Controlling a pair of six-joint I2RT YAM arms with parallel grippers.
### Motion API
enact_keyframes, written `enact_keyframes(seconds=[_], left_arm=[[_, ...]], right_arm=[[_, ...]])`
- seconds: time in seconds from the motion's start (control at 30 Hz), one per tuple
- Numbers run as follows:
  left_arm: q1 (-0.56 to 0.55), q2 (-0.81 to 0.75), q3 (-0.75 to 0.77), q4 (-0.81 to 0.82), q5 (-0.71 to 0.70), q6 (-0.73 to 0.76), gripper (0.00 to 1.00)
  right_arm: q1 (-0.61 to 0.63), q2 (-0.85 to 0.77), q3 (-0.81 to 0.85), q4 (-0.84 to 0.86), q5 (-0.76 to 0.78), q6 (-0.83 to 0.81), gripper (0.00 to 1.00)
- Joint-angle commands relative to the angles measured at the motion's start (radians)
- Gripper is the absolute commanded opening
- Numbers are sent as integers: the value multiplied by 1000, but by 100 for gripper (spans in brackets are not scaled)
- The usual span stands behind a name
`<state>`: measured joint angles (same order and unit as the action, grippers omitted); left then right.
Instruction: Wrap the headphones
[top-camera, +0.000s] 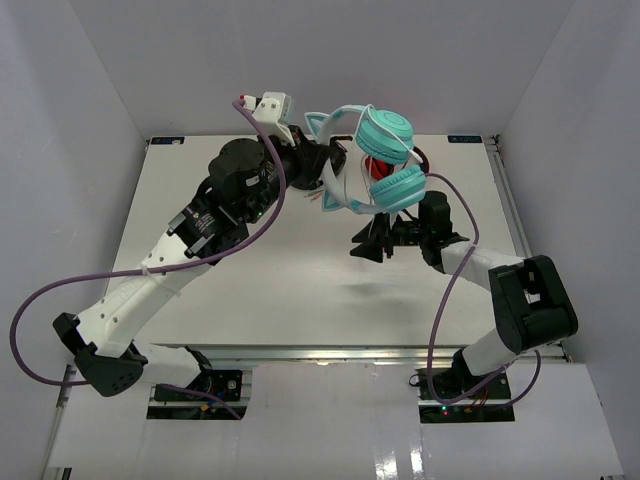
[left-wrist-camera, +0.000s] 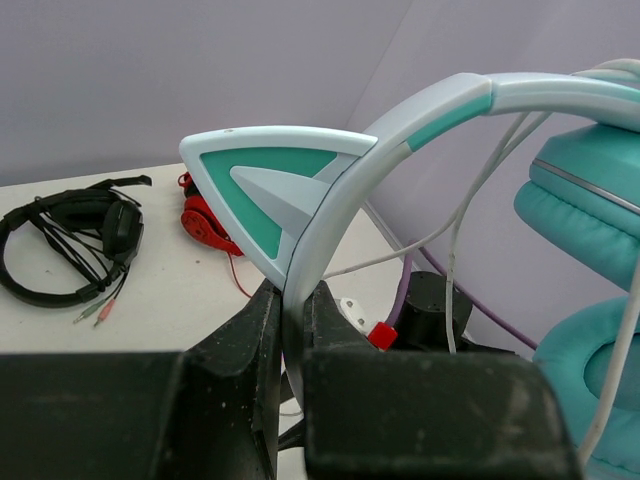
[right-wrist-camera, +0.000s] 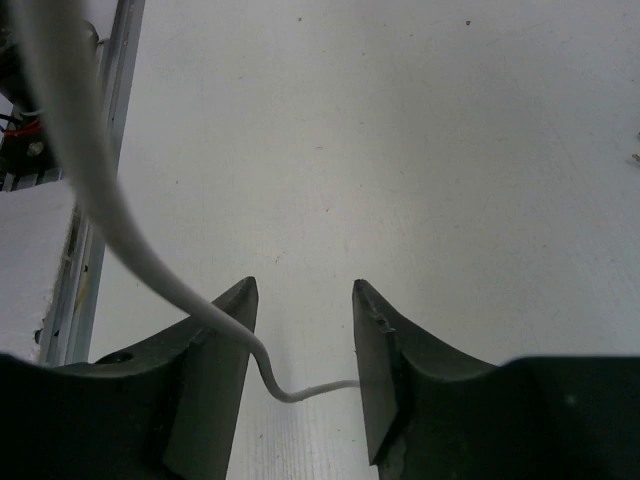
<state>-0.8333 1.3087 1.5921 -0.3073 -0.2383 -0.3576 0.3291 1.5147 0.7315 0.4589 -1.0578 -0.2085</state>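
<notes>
My left gripper is shut on the pale headband of the teal headphones and holds them lifted above the back of the table. In the left wrist view its jaws pinch the headband just below a cat-ear point. The ear cups hang to the right, with the thin white cable looped across them. My right gripper is below the headphones, open. In the right wrist view the cable crosses the gap between its spread fingers, which do not clamp it.
Black headphones and red headphones lie on the white table near the back wall. The red headphones also show behind the teal cups in the top view. White walls enclose three sides, and a metal rail edges the table.
</notes>
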Motion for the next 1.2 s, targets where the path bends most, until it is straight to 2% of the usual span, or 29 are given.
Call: enact_keyframes(seconds=[0.0, 0.03, 0.07, 0.13, 0.23, 0.37, 0.43, 0.53, 0.63, 0.77, 0.97, 1.17], left_arm=[[1, -60, 13, 83, -51, -42, 0], [1, -64, 6, 85, -74, -48, 0], [2, -69, 1, 89, -109, -55, 0], [1, -77, -17, 102, -193, -61, 0], [2, -101, -72, 170, -337, -68, 0], [5, -55, -78, 219, -465, -45, 0], [5, -12, -78, 254, -522, -21, 0], [18, 43, -80, 299, -584, 64, 0], [37, 56, -112, 297, -592, 118, 0], [72, 55, -161, 246, -574, 125, 0], [85, 98, -223, 179, -533, 124, 0], [85, 207, -216, 102, -416, 101, 0]], right_arm=[[5, 14, -34, 251, -58, 154, 33], [5, 5, -40, 236, -55, 144, 15], [5, -4, -48, 220, -44, 137, 9], [5, -53, -64, 158, -26, 94, 8], [13, -172, -90, -35, 33, -41, 8], [45, -289, -31, -349, 116, -209, 8], [93, -321, 23, -535, 191, -312, 8], [155, -391, 112, -719, 324, -398, 8], [157, -412, 219, -856, 437, -444, 8], [156, -424, 315, -956, 561, -544, 8], [154, -392, 494, -1069, 613, -711, 8], [173, -356, 552, -1108, 634, -788, 8]])
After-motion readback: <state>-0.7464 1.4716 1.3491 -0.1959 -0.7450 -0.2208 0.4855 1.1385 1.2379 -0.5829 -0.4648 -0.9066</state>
